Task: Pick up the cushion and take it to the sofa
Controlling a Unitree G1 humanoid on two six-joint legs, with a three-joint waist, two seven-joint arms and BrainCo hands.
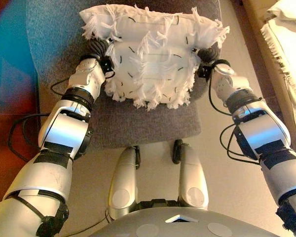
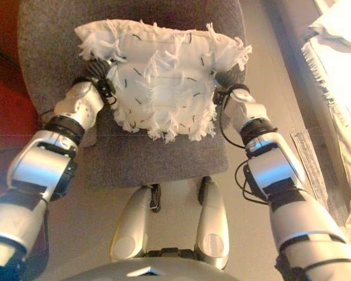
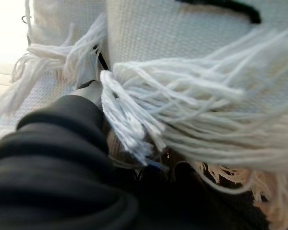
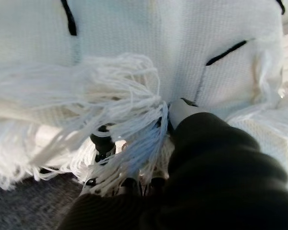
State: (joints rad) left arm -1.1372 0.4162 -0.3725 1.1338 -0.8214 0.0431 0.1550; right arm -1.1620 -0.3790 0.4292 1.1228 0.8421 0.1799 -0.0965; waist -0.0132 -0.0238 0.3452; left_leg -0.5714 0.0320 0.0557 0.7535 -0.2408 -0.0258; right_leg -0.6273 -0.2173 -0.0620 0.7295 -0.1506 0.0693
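Observation:
The cushion [image 1: 150, 59] is white and knitted, with short black stitches and long white fringes. It sits between my two hands over a grey chair [image 1: 153, 121]. My left hand [image 1: 97, 48] is against its left side and my right hand [image 1: 208, 53] is against its right side. Both hands reach in under the fringes, so only their dark covers show. In the left wrist view the cushion [image 3: 182, 38] fills the frame past the hand's cover [image 3: 53, 167]. The right wrist view shows the same cushion [image 4: 134, 33] past the right hand's cover [image 4: 216, 167]. I cannot tell whether the cushion is clear of the chair.
The grey chair stands on a beige floor [image 1: 222, 187]. A cream piece of furniture with a white fringed cloth [image 1: 286, 44] stands along the right edge. A dark reddish floor [image 1: 10, 128] lies to the left of the chair.

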